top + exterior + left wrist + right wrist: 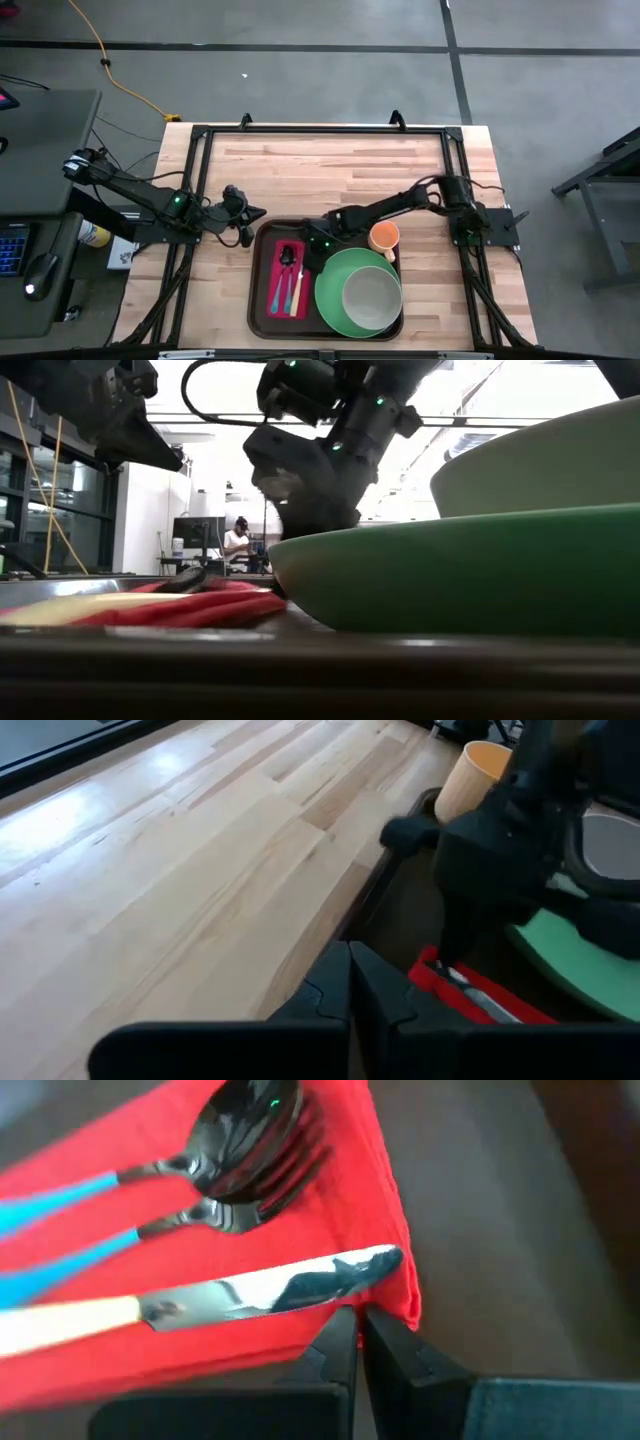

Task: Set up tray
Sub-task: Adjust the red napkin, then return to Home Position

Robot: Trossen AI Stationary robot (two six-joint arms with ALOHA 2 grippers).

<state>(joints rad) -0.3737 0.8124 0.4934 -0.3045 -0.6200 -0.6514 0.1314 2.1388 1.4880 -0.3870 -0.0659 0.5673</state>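
Right gripper (360, 1342) clenched, low over tray (258, 305), just beside knife (250, 1295) tip on red napkin (330, 1220). Left gripper (250, 222) clenched too, over table (320, 170) beside tray.

On the table (330, 170), the tray (259, 300) is set near the front edge, with napkin (275, 290) and cutlery (290, 285) laid left, plate (335, 300) with bowl (372, 293) right, cup (384, 237) behind.

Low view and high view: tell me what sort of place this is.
Probably a robotics lab or workshop, not a dining room: a pale wooden table in a black metal frame on bare grey concrete floor, and a person at monitors behind.
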